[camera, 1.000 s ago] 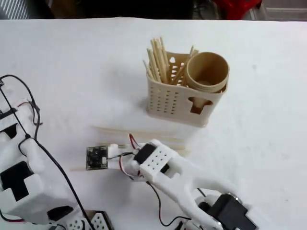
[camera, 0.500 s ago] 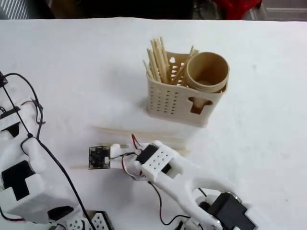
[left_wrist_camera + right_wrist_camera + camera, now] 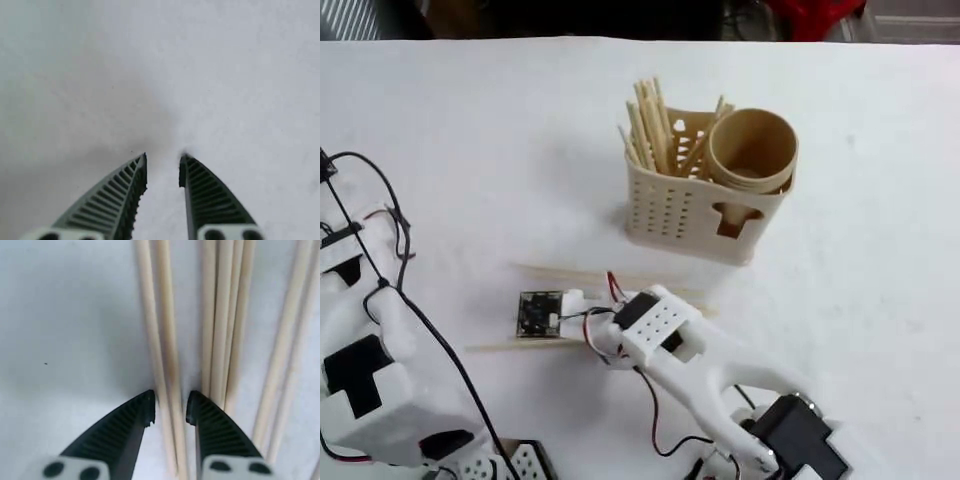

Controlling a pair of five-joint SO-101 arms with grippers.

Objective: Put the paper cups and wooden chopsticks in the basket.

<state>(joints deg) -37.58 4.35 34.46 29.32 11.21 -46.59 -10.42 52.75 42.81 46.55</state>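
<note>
Straddling two wooden chopsticks (image 3: 167, 340) on the table (image 3: 65, 315), the right pincer (image 3: 171, 401) is sitting low w/ jaws narrowly spread. One tip is standing each side of the pair, and nothing is being clamped yet as far as I can tell. More loose sticks (image 3: 222, 315) are lying just outside one jaw, parallel to the pair. The basket (image 3: 680, 215) is standing well apart from this pincer, beyond the loose sticks, and is already holding a bunch of chopsticks (image 3: 650, 125) plus the paper cups (image 3: 752, 150). The left pincer (image 3: 162, 162) is hanging over bare table, jaws a little apart, nothing btwn them. Handling, my guess: the sticks are looking light, stiff, thin and smooth, so they're prob. going to roll or pivot if pinched near an end. Gripping approx mid-length, across both, is looking safest. W/ neighbours this close, extras may be getting dragged along.
</note>
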